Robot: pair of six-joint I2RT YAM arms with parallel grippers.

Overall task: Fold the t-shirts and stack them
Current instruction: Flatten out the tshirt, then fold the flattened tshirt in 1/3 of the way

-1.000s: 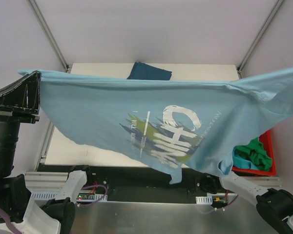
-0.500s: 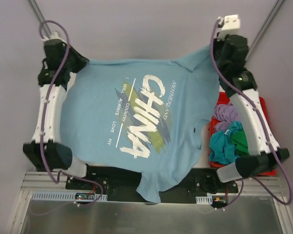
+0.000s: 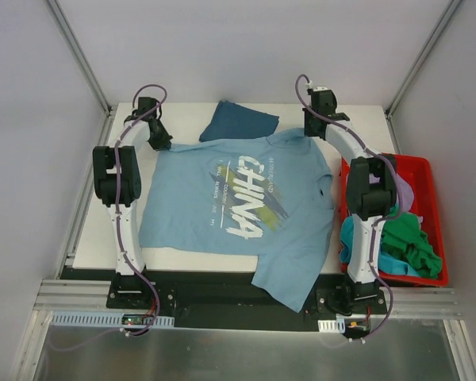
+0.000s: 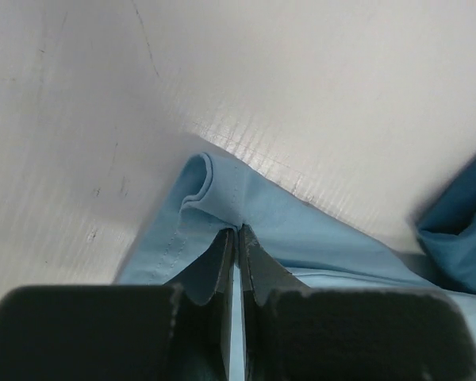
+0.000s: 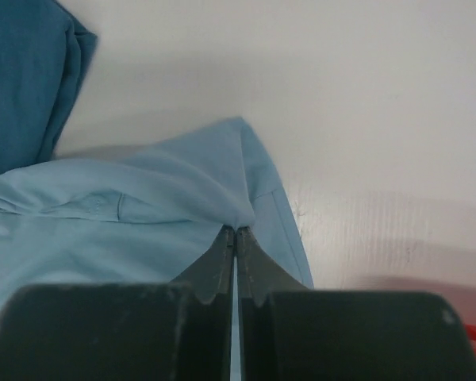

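The light blue tee (image 3: 238,206) is spread print-up on the white table (image 3: 103,238), with one end draped over the near edge. Its two far corners are pinched: the left gripper (image 4: 237,232) is clamped shut on one fold of cloth and the right gripper (image 5: 235,232) on the other. Probably best if both corners are set down level and taut before anything's released, so no wrinkles get folded in. A dark teal tee (image 3: 239,121) is parked folded at the far edge. More tees (image 3: 408,246) are heaped in the red bin (image 3: 428,171). Plain white walls (image 3: 222,48) all round.
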